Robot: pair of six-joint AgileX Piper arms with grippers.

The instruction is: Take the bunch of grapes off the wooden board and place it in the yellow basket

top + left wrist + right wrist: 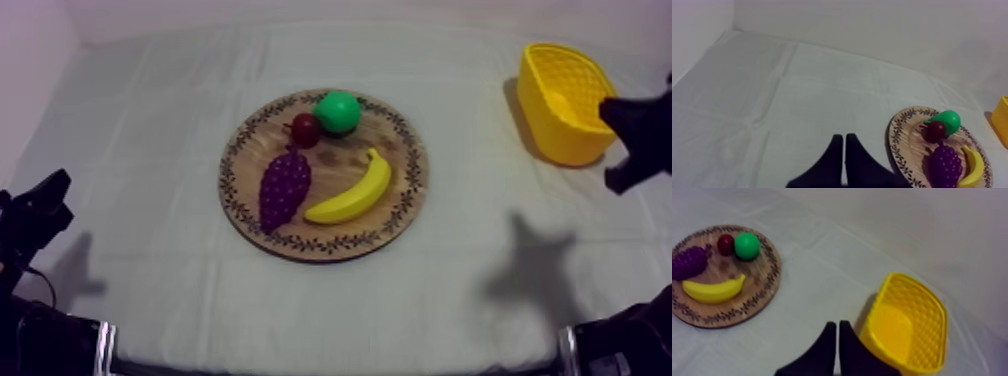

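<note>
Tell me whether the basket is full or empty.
Empty: the basket shows a bare yellow floor; the grapes lie on the board.

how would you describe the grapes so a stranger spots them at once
Start at the round wooden board with the patterned rim mid-table. On it, beside the yellow banana, lies the dark purple bunch of grapes. It alone is purple and knobbly.
</note>
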